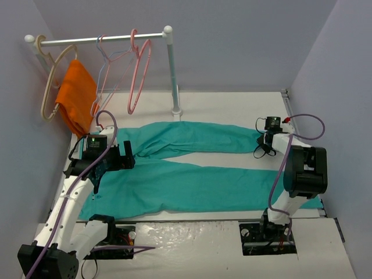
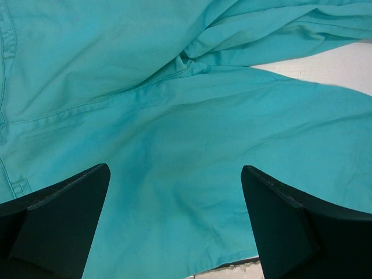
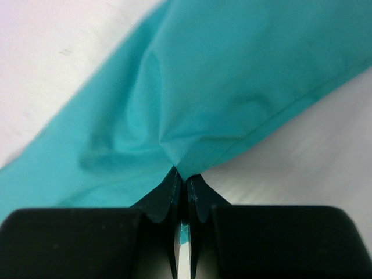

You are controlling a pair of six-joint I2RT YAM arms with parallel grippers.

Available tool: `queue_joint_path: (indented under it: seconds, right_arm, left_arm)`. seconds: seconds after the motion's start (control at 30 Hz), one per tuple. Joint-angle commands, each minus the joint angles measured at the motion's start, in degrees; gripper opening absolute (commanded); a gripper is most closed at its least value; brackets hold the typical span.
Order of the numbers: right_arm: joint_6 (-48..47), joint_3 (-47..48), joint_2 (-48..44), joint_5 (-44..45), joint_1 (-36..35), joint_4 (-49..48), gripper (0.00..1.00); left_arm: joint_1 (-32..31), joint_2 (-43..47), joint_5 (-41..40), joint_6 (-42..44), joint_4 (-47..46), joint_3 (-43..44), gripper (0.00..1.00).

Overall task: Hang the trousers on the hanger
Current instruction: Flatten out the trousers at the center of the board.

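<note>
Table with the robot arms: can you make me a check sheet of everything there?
Surface: white table, mostly covered by cloth.
Job's things: teal trousers lie spread flat on it; pink hanger hangs bare on the rail.
Clutter: orange cloth and beige hanger at the rail's left end; pale thin hangers beside them.
Pincers: left pincer open over the trousers where the legs join; right pincer shut on a leg's end.
Cables: purple cable loops on the left arm, another on the right.
Surroundings: plain lavender walls; nothing else seen.

The trousers [image 1: 197,186] are matt woven cloth (seams stitched), the table [image 1: 232,104] smooth.
</note>
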State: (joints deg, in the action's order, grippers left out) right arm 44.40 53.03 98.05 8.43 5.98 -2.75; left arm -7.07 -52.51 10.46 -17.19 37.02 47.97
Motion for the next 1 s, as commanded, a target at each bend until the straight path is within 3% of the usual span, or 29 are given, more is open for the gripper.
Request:
queue_joint_path:
  seconds: [0.0, 0.2, 0.43, 0.6, 0.8, 0.97]
  right_arm:
    - [-6.42, 17.92, -1.54, -2.53, 0.09, 1.86, 0.0]
    - [-17.92, 27.87, -3.92, -5.78, 0.18, 1.85, 0.0]
    - [-15.6, 16.5, -5.62, -7.64, 5.55, -1.02, 0.0]
    - [-15.18, 11.07, -4.41, -11.16, 5.1, -3.56, 0.0]
    - [-18.13, 7.65, -3.32, -11.99, 4.23, -5.38, 0.0]
    - [-20.83, 6.68, -3.62, -13.59, 4.22, -6.11, 0.0]
  left_arm:
    - [-0.23, -0.31, -0.61, -0.56, -1.86, 1.61, 0.95]
    - [-0.25, -0.51, -2.15, -0.85, -1.22, 1.69, 0.95]
    - [-0.25, -0.64, -4.41, -1.43, -0.5, 1.76, 0.95]
    - [-0.22, -2.49, -3.69, -3.05, -0.58, 1.96, 0.95]
    - [-0.55, -8.15, -3.85, -11.07, -5.23, 4.59, 0.83]
    - [-2.71, -16.15, -7.53, -14.38, -12.67, 7.96, 0.79]
